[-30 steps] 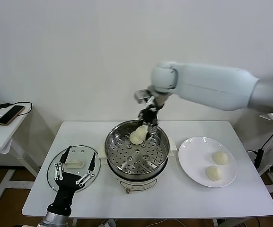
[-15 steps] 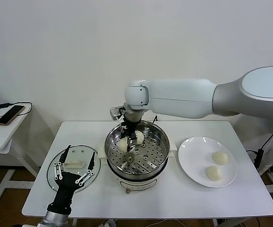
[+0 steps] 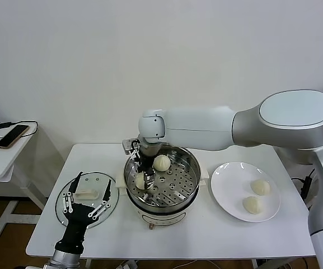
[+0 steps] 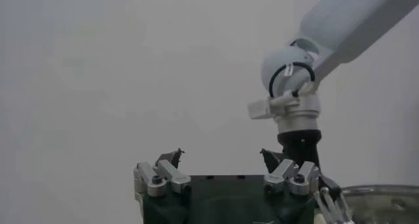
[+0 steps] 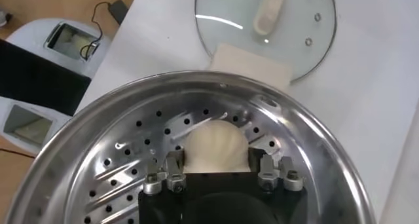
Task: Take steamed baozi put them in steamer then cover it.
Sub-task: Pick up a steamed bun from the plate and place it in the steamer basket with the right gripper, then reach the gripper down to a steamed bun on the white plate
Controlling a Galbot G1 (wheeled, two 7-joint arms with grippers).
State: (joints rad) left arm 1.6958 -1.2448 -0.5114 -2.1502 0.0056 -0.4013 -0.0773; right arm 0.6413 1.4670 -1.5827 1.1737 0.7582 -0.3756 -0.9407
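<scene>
Two steamed baozi (image 3: 162,162) sit on the perforated tray of the steamer (image 3: 190,188) at the middle of the desk (image 3: 206,232) — one toward the far side, one at the left under the right end effector (image 3: 143,178), whose fingers stand apart either side of it, no longer squeezing. Two more rest on the white plate (image 3: 228,193) to the right. The cover (image 3: 87,197) lies on the left — the left end effector (image 3: 85,203) hovers wide open over it.

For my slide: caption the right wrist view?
Right gripper straddles a cream-white bun on the perforated steel steamer tray.
</scene>
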